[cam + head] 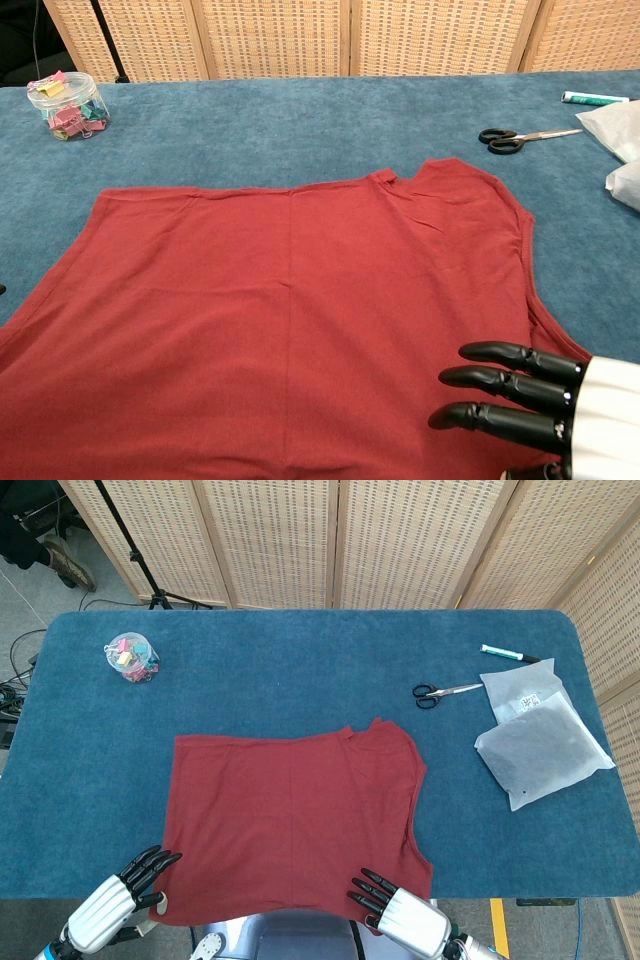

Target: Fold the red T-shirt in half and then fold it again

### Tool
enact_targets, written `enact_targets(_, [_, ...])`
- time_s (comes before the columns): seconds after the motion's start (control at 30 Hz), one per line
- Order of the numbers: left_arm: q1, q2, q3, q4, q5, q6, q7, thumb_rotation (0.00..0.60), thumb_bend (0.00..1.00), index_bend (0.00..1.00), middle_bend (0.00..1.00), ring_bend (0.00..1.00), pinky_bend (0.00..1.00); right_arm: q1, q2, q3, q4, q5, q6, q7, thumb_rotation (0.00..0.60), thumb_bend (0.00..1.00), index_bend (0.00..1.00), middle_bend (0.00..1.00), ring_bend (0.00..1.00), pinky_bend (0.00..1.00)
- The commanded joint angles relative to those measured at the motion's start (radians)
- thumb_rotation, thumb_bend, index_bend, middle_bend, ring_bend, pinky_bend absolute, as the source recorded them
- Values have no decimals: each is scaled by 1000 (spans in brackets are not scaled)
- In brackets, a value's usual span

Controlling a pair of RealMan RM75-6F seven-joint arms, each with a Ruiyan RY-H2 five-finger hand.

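Observation:
The red T-shirt [290,820] lies flat on the blue table [300,680], its near hem hanging over the front edge. My left hand [120,898] grips the shirt's near left corner, fingers stretched over the cloth. At the near right corner my right hand [398,912] holds the hem the same way. In the chest view the T-shirt [280,300] fills the foreground and the right hand [535,410] shows at the bottom right, dark fingers lying on the cloth. That view hardly shows the left hand.
A clear jar of coloured clips [131,658] stands at the far left. Scissors [445,691], a marker [508,654] and two white plastic bags [540,742] lie at the right. Woven screens stand behind the table.

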Motion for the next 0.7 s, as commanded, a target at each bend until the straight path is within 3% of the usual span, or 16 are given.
enact_targets(0.03, [2, 0, 2, 3, 4, 5, -1, 600, 694, 709, 0, 0, 0, -2, 3, -4, -1, -7, 3, 0, 600, 519, 635, 164, 0, 37])
enact_targets(0.37, [6, 2, 12, 10, 19, 3, 11, 600, 692, 709, 0, 0, 0, -11, 3, -18, 9, -28, 5, 11, 600, 519, 635, 164, 0, 37])
enact_targets(0.6, [-23, 5, -36, -49, -21, -31, 14, 600, 691, 710, 0, 0, 0, 2, 11, 51, -10, 40, 2, 47, 600, 521, 635, 164, 0, 37])
enact_targets(0.7, [-57, 21, -75, -103, -59, -70, 7, 600, 691, 710, 0, 0, 0, 15, 23, 106, -29, 105, -3, 81, 600, 518, 635, 164, 0, 37])
